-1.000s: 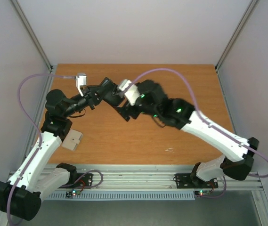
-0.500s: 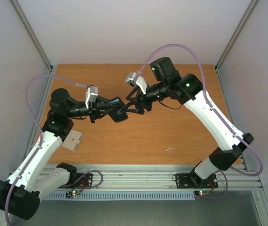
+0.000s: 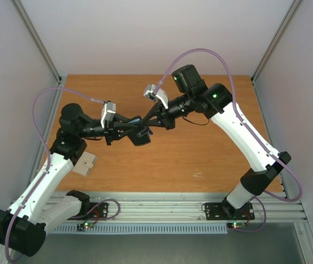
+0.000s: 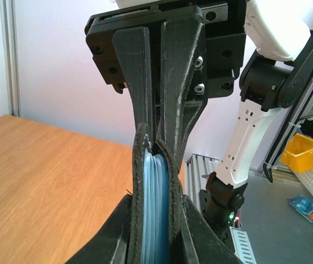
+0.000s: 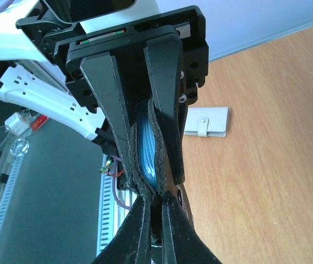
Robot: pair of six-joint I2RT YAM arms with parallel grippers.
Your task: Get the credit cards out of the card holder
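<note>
The black card holder (image 3: 140,133) hangs in the air over the middle of the table, held between both grippers. My left gripper (image 3: 130,128) comes from the left and is shut on its lower part (image 4: 172,181); pale blue layers (image 4: 155,220) show between the black covers. My right gripper (image 3: 148,122) comes from the right and is shut on the holder's opposite edge (image 5: 145,148). In the left wrist view, the right fingers (image 4: 175,82) pinch the top of the holder. In the right wrist view, the left fingers (image 5: 164,71) clasp its far end. The credit cards are hidden inside.
A small whitish case with a clasp (image 3: 84,163) lies on the wooden table (image 3: 211,148) near the left arm, and shows in the right wrist view (image 5: 206,122). Grey walls enclose the table; a metal rail (image 3: 162,212) runs along the near edge.
The right arm has swung up and back, turned its wrist toward the holder, and its jaws went from open to shut on the holder's edge. The left gripper kept its grip.
</note>
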